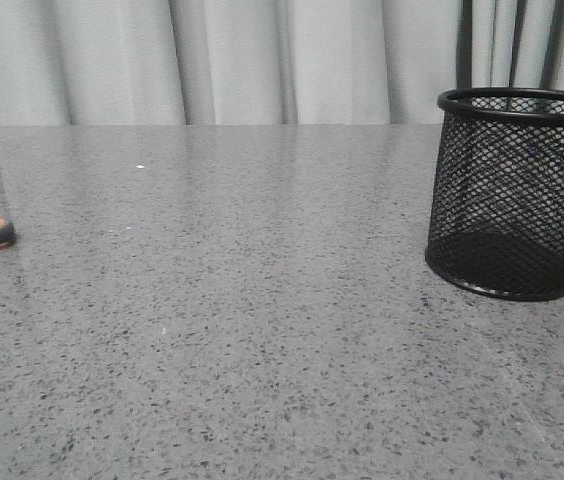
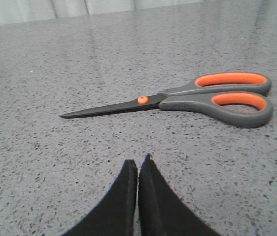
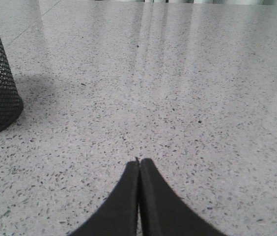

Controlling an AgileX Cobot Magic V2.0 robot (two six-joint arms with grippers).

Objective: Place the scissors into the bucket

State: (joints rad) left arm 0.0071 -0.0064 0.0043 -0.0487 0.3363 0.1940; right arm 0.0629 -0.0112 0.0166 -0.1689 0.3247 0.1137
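Your scissors [image 2: 187,98] lie flat and closed on the speckled grey table [image 2: 79,54], just ahead of the left gripper [image 2: 138,164], blades and orange-lined loops stretched crosswise to the fingers, nothing touching them. That gripper's jaws are pressed together with only a hairline seam between them, and they hold nothing. In the front view you see just one handle loop at the table's far left edge, with the bucket [image 1: 515,195] standing upright well apart at the far right. The right gripper [image 3: 139,164] has its jaws pressed together too, empty, the bucket off to one side ahead of its fingertips.
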